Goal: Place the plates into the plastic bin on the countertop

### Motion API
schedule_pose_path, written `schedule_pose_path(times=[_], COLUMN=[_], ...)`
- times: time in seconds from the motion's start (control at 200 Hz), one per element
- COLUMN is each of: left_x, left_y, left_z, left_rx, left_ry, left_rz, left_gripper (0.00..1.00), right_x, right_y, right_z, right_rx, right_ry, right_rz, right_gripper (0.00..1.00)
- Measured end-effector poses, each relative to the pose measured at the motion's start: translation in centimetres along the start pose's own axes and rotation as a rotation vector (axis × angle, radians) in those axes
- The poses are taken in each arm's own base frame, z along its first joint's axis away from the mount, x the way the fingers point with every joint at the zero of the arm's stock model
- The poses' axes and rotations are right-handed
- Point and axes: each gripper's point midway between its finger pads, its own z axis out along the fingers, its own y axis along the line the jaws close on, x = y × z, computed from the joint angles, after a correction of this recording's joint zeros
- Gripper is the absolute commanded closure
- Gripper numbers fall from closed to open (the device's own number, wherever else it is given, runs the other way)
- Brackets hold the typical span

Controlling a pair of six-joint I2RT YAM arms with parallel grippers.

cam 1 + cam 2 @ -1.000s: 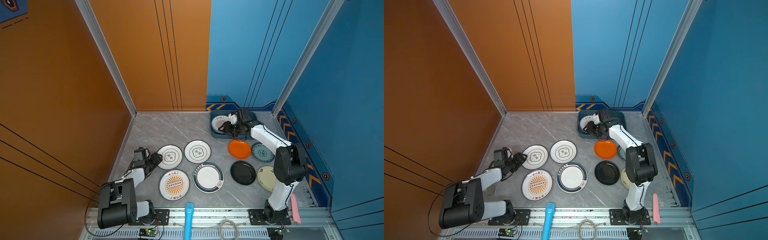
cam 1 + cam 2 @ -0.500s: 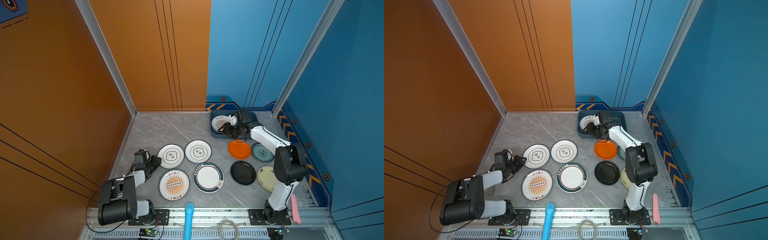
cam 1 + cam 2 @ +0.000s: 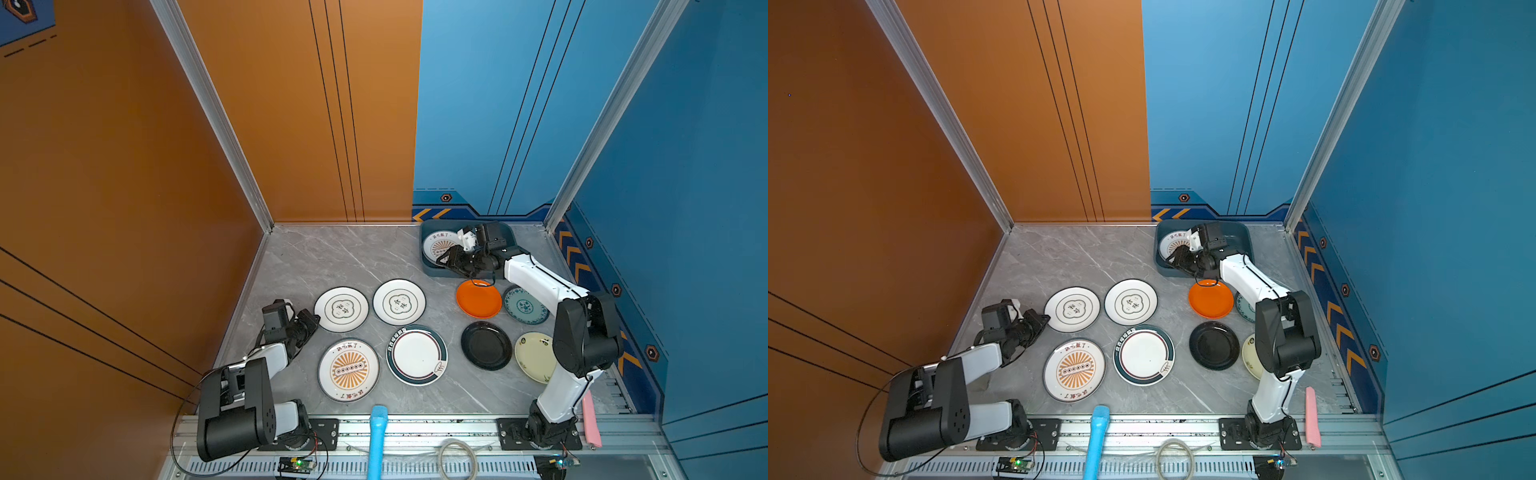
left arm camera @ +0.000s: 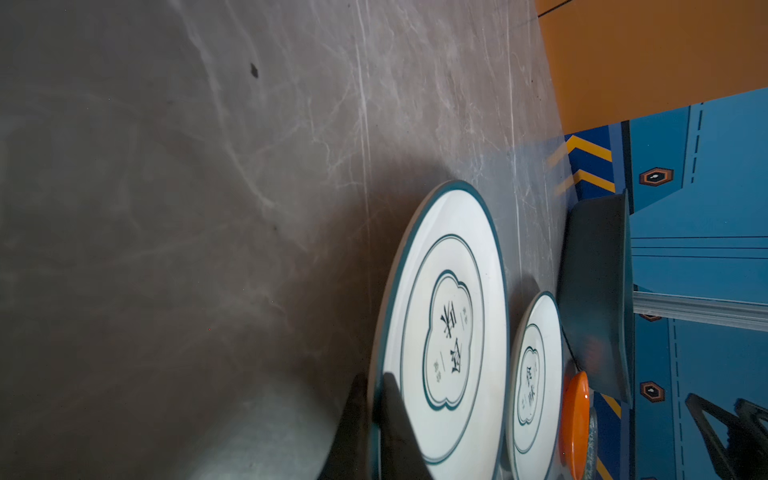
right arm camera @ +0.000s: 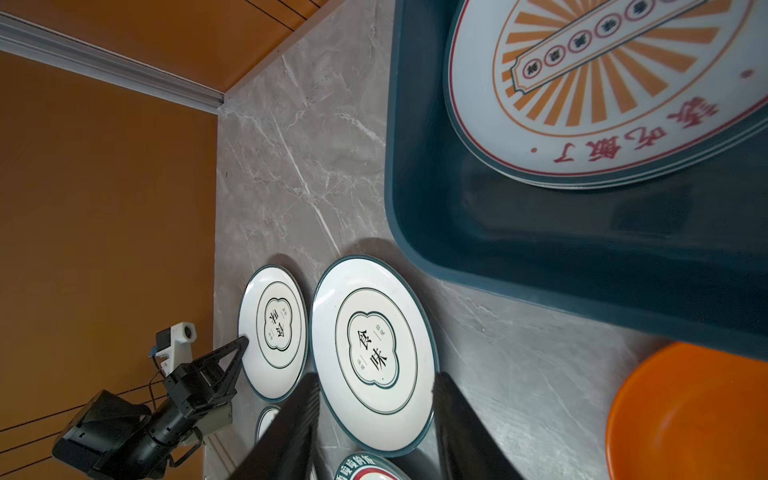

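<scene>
One sunburst plate (image 3: pixel 441 248) lies in the plastic bin (image 3: pixel 432 272) at the bench's (image 3: pixel 332 257) far right corner, our right gripper (image 3: pixel 446 261) spread empty over its near wall, while our left gripper (image 3: pixel 316 320) clamps the rim of a cloud plate (image 3: pixel 341 309), seemingly its only hold.

Both top views show me two matching arms. The left arm (image 3: pixel 270 357), lower left of the frame, and the right arm (image 3: pixel 540 282), right of the frame, each combine glossy white link shells with black joint housings (image 3: pixel 237 399). Each arm bolts to a black base plate (image 3: pixel 322 430) with silver screws. A thin black cable (image 3: pixel 176 419) loops off the left shoulder.

In the right wrist view, I identify:
- The left end effector (image 5: pixel 244 341): black triangular truss fingers, with a white camera bracket (image 5: pixel 176 336) beside them.
- The right end effector (image 5: pixel 376 380): flat matte-black fingers (image 5: pixel 291 428).
</scene>
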Motion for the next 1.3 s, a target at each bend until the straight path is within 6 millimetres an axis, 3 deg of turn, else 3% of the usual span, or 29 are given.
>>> schedule_pose_path(times=[0.175, 0.305, 0.475, 0.641, 0.981, 1.301], left_x=[-0.1, -0.1, -1.6, -2.2, 0.7, 3.8], left_y=[0.2, -0.5, -3.7, -7.6, -13.1, -16.5], left_z=[-1.4, -2.8, -4.8, -6.2, -6.5, -4.6], left_rx=[-0.022, -0.02, 0.048, 0.164, 0.315, 0.355], left_ry=[-0.012, -0.02, -0.058, -0.04, 0.116, 0.256], left_rz=[-0.02, -0.019, 0.013, 0.042, 0.135, 0.217], left_gripper=[1.0, 1.0, 1.0, 1.0, 1.0, 1.0], right_x=[0.8, 1.5, 2.8, 4.5, 8.5, 9.2], right_y=[0.6, 2.5, 5.4, 6.8, 8.9, 9.7], right_z=[0.2, 0.5, 0.8, 1.8, 3.4, 3.4], right_rx=[-0.034, -0.12, -0.252, -0.325, -0.39, -0.413], right_ry=[0.027, 0.055, 0.115, 0.188, 0.318, 0.338], right_rz=[0.013, 0.003, -0.01, -0.022, -0.046, -0.066], right_gripper=[0.52, 0.44, 0.37, 0.36, 0.36, 0.38])
